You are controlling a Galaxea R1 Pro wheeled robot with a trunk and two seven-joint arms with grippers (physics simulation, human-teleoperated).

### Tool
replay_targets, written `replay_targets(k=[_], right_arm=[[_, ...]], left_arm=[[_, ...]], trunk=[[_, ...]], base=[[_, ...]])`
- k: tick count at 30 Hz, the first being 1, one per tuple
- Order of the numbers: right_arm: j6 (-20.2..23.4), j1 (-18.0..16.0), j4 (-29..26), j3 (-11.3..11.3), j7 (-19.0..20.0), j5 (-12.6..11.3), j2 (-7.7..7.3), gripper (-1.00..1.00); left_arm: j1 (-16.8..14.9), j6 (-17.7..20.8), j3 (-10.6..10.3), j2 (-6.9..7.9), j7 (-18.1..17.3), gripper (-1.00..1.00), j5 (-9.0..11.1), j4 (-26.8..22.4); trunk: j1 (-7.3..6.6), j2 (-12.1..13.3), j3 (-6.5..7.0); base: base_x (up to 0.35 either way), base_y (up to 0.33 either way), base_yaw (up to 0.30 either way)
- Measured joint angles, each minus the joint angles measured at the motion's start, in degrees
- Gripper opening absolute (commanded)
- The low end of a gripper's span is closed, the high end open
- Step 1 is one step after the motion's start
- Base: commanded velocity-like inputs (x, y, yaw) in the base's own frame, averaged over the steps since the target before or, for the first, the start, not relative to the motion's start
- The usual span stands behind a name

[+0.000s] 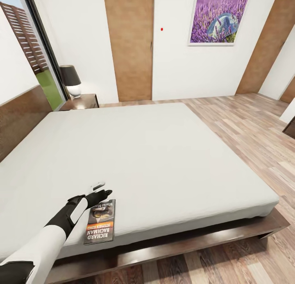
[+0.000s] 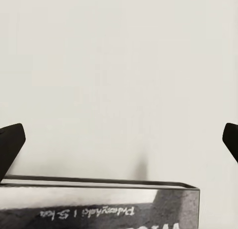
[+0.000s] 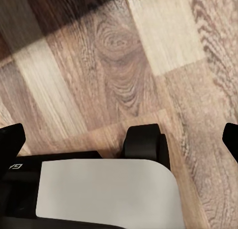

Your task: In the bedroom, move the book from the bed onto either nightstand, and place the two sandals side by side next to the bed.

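Left gripper (image 1: pixel 100 189) spread wide, poised at book's (image 1: pixel 100 221) 12 o'clock edge (likely for pinching); right gripper (image 3: pixel 119 140) also apart.

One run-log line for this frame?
left tool: open, above book's far end | book: flat on bed, near edge | right tool: open, over floor
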Motion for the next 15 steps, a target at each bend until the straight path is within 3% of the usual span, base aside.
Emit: replay_targets(k=[15], right_arm=[[0.00,0.01,0.02,0.00,0.00,0.00,0.00,1.00]], left_arm=[[0.00,-0.02,0.03,0.00,0.00,1.00,0.00,0.00]], trunk=[[0.00,0.00,0.00]], base=[[-0.027,0.000,0.000]])
